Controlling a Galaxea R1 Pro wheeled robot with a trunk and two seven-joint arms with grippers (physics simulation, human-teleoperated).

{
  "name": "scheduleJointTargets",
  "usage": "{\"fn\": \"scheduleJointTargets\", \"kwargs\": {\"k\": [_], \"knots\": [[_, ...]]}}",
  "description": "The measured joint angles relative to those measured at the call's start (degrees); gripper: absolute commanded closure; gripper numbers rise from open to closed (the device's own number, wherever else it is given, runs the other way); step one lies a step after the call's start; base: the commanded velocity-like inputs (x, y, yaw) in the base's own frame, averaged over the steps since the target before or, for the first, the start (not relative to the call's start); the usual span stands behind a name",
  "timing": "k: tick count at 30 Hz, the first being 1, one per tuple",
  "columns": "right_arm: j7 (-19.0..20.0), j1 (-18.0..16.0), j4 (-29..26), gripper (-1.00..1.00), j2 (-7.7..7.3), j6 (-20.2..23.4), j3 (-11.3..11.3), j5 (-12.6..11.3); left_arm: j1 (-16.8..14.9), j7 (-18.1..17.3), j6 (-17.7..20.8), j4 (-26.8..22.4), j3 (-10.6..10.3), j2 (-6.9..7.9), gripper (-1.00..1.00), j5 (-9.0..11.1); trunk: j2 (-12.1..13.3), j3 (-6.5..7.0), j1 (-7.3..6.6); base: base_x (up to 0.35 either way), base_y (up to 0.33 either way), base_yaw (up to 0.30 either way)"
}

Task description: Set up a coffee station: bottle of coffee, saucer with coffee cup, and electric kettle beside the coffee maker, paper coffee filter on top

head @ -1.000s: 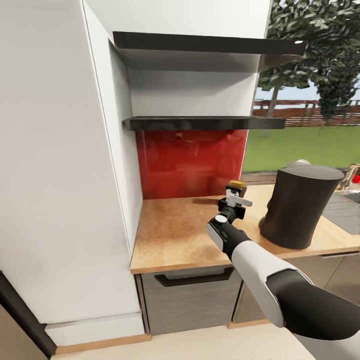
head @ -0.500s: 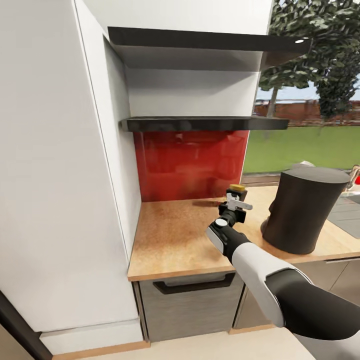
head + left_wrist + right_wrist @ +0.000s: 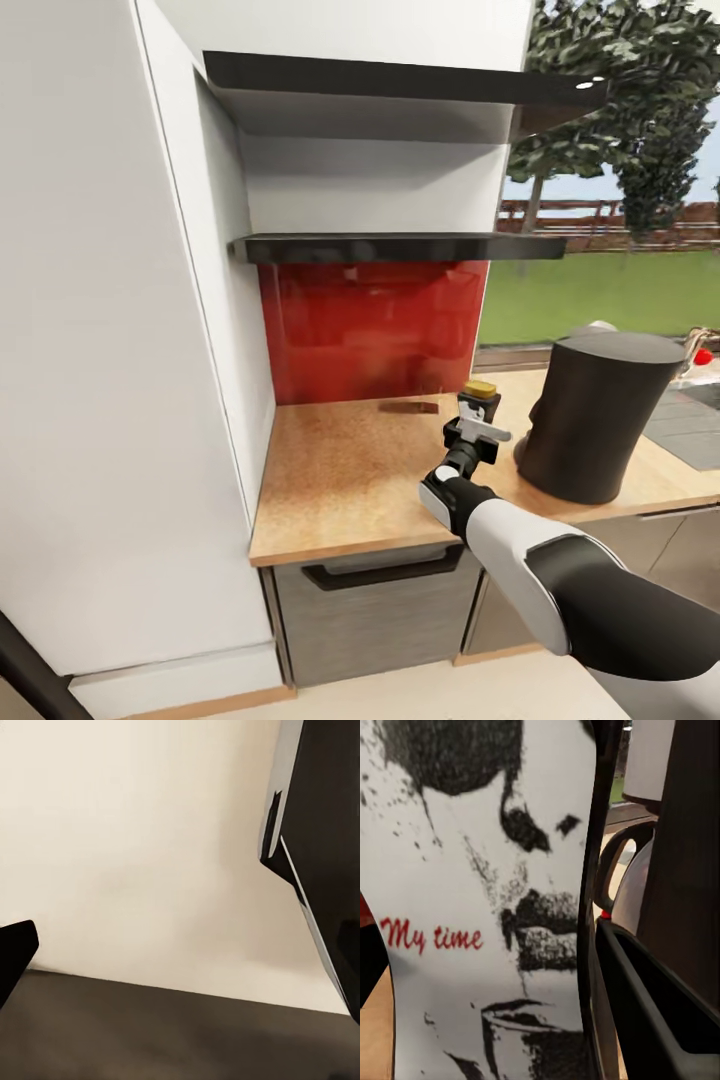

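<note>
The wooden countertop point(image 3: 340, 480) runs from the tall white cabinet point(image 3: 110, 350) on the left to the dark cylindrical coffee maker point(image 3: 592, 415) on the right, with a red backsplash point(image 3: 370, 325) at the far edge and two dark shelves point(image 3: 400, 245) above it. The right gripper point(image 3: 478, 428) is clenched on the bottle of coffee point(image 3: 480, 392), held above the counter just left of the coffee maker; its printed label point(image 3: 480, 907) fills much of the right wrist view, with one dark finger point(image 3: 660, 1005) beside it. The step in hand looks to be setting the bottle down by the coffee maker: lower it straight, keep it upright, and let go only once its base rests flat. The open room lies to the left and near side; the tight margins are the coffee maker's wall on the right and the near counter edge point(image 3: 350, 550). Whether the left gripper is open or closed, I cannot tell.
</note>
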Motion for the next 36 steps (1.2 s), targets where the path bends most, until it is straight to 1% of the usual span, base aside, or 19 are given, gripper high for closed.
{"fn": "scheduleJointTargets", "kwargs": {"k": [5,13,15,16,21,23,28,36], "knots": [[-0.01,0.01,0.21,1.0,0.0,-0.02,0.04,0.05,0.0,-0.01,-0.03,0.0,-0.01,-0.04,-1.0,0.0,0.0,0.0,0.0,0.073,0.147,-0.228],[-0.04,0.1,0.3,1.0,0.02,-0.02,0.06,0.07,0.01,-0.04,0.07,-0.01,-0.08,-0.13,-1.0,0.0,0.0,0.0,0.0,0.03,0.012,-0.025],[-0.07,0.74,0.31,1.0,0.01,0.01,0.09,0.05,0.01,-0.06,0.09,0.0,-0.09,-0.13,-1.0,0.0,-0.01,-0.01,-0.02,0.237,0.001,-0.127],[-0.07,1.09,0.3,1.0,0.01,-0.09,-0.31,-0.09,0.0,-0.06,0.09,0.0,-0.09,-0.13,-1.0,0.0,0.0,-0.01,-0.02,0.231,0.0,-0.177],[-0.05,2.22,0.26,1.0,0.02,-0.24,0.08,0.06,0.01,-0.01,0.09,-0.01,-0.09,-0.13,-1.0,0.0,0.0,-0.01,0.01,0.057,0.0,-0.051],[-0.04,2.79,0.31,1.0,0.02,-2.66,-0.03,0.04,0.01,0.07,0.22,-0.01,-0.09,-0.13,-1.0,0.0,0.0,0.0,0.01,0.011,0.0,-0.007],[-0.05,3.49,0.34,1.0,0.02,-5.62,0.06,0.06,0.01,-0.05,0.45,0.0,-0.02,-0.22,-1.0,0.0,-0.01,0.0,-0.01,0.129,0.0,-0.002],[-0.06,4.55,0.36,1.0,0.02,-6.0,-0.06,0.0,0.01,-0.05,0.49,0.0,-0.04,-0.31,-1.0,0.0,0.0,-0.01,-0.01,0.077,0.0,0.0]]}}
